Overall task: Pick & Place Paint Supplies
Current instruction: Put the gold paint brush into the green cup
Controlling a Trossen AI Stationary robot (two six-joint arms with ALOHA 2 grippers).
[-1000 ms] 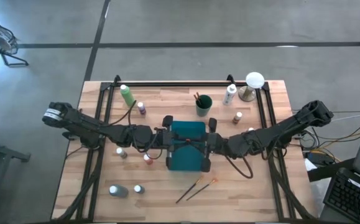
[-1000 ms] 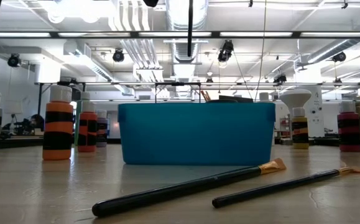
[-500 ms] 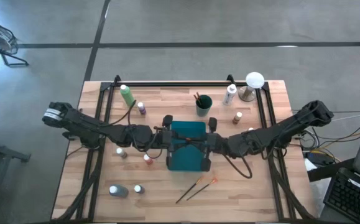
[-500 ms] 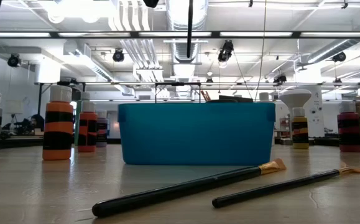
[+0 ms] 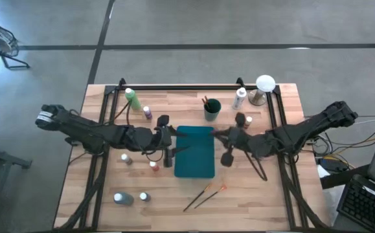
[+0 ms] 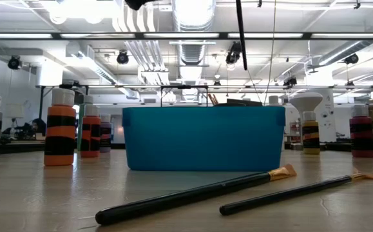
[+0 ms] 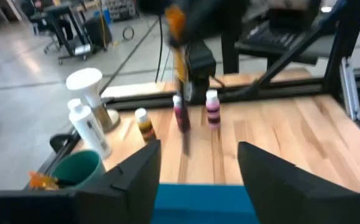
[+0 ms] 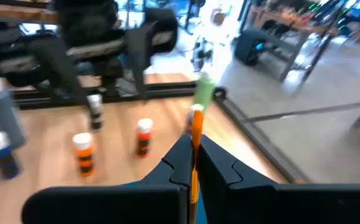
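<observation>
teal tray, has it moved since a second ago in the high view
No. The teal tray sits in the same spot relative to the green cup and the two brushes.

bare wood right of 2 brushes; bottles crowd their left.
</observation>
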